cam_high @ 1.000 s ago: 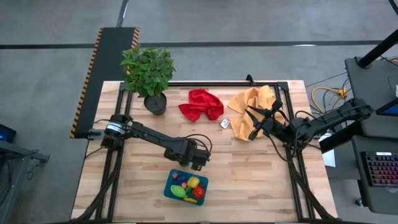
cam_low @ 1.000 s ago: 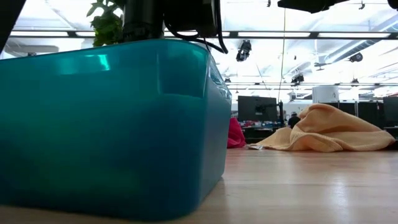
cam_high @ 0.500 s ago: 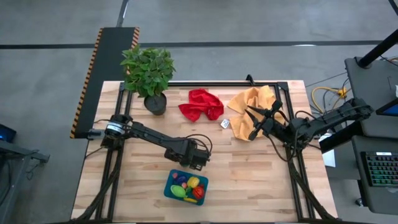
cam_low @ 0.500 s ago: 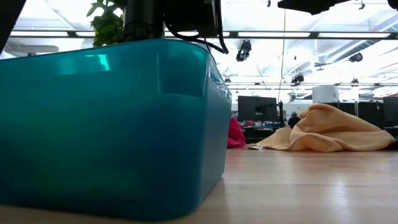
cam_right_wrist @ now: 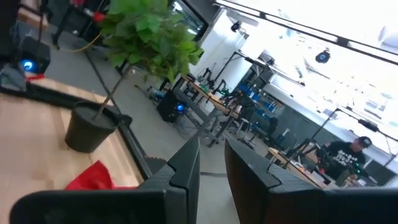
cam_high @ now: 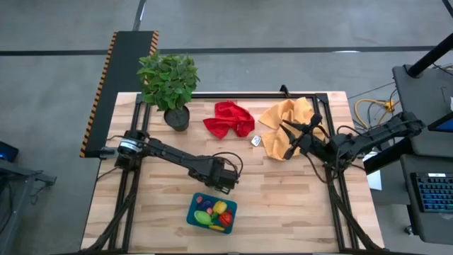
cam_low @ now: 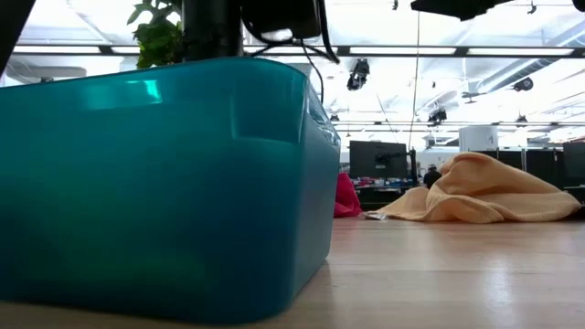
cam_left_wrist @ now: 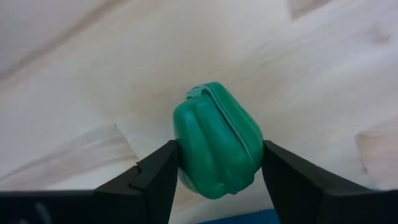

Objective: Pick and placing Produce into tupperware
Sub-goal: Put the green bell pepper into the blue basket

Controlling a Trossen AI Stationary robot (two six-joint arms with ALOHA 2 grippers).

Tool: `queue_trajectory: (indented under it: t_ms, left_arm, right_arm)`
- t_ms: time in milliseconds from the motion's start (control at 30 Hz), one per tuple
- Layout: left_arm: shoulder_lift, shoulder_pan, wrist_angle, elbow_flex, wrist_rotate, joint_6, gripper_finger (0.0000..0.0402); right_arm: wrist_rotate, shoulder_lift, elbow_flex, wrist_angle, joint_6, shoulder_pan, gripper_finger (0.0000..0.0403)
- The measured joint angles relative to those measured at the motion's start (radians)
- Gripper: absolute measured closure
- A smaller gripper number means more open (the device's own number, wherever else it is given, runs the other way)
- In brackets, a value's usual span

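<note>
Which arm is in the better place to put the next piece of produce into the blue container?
The left. Its gripper already grips a green pepper beside the container, while the right gripper waits far off above the yellow cloth.

No writing, label, brand, number or sign can be read in any view. One marking is a band of yellow-and-black hazard stripes (cam_high: 103,81) along the edge of the dark panel at about 10 o'clock off the counter (cam_high: 283,205) in the high view, and it carries no words. A small white tag (cam_high: 256,141) lies between the two cloths, too small to read.
</note>
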Motion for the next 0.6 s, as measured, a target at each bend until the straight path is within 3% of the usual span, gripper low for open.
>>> queue_trajectory:
  t_ms: [200,600]
  left_arm:
    - [-0.086,-0.003,-0.002,0.003,-0.047,0.045,0.0206]
    - [-0.278,-0.116,0.024,0.062,-0.046,0.088,0.0206]
  right_arm:
    - [0.085,-0.071,0.0,-0.002,0.004,0.0,0.0335]
    - [0.103,-0.126,-0.013,-0.004,0.004,0.0,0.0335]
